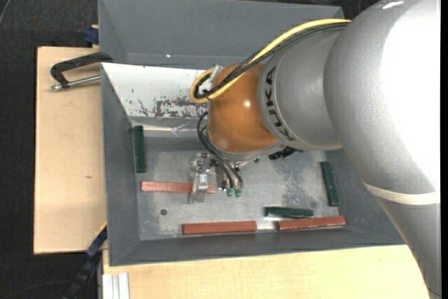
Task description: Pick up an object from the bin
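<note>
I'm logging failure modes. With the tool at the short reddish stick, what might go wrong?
The tool is at the right end of the short reddish stick, not its middle, so a lift may tilt or drop it. The stick lies flat on the bin floor, so it may just slide.

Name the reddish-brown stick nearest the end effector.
The short stick just left of the end effector; the long middle stick and the right stick lie farther off, along the bin's lower wall.
</note>
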`<action>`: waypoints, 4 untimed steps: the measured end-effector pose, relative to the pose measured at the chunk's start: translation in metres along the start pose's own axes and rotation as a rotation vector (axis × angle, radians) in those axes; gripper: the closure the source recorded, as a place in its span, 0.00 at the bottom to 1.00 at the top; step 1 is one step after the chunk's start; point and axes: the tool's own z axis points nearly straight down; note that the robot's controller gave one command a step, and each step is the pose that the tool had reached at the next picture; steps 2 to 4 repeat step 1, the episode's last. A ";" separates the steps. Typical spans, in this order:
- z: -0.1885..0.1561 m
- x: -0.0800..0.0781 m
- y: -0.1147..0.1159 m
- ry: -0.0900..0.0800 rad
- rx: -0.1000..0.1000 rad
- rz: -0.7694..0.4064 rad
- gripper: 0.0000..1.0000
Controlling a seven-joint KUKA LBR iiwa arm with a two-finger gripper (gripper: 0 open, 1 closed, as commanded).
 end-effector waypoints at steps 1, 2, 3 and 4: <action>-0.137 0.012 -0.014 -0.007 -0.002 -0.021 1.00; -0.137 0.012 -0.014 -0.007 -0.002 -0.021 1.00; -0.137 0.012 -0.014 -0.007 -0.002 -0.021 1.00; -0.137 0.012 -0.014 -0.007 -0.002 -0.021 1.00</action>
